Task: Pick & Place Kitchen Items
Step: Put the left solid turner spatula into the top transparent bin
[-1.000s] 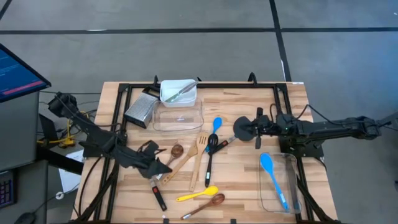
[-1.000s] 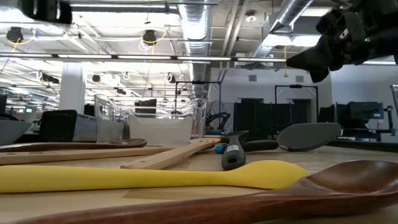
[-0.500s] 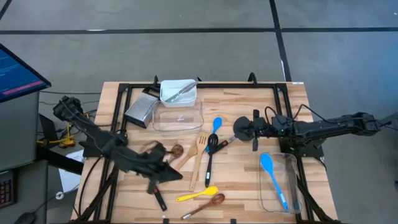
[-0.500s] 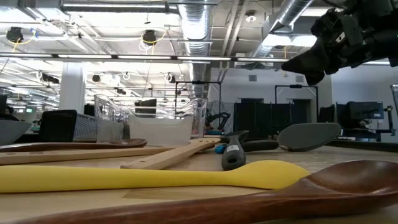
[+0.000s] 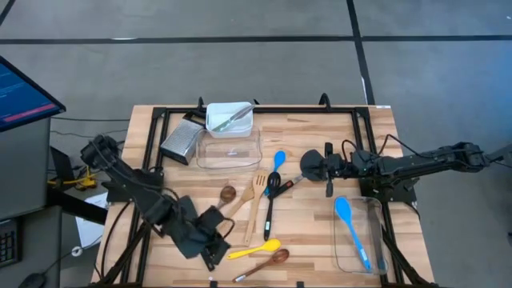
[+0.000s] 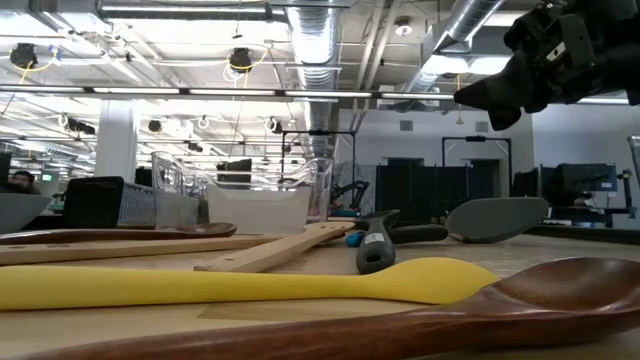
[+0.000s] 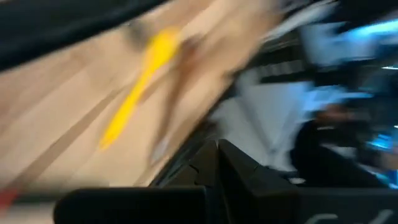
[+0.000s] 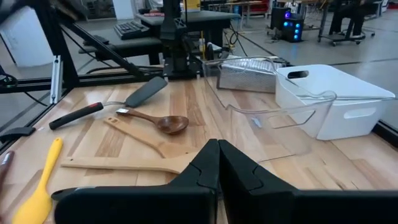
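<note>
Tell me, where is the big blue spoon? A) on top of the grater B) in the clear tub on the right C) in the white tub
B: the blue spoon lies inside the clear tub at the table's right side, seen from above.

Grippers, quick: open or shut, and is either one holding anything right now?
Left gripper: shut, nothing seen between the fingers, over the table's front left.
Right gripper: shut, holding nothing, over the table's middle right.
</note>
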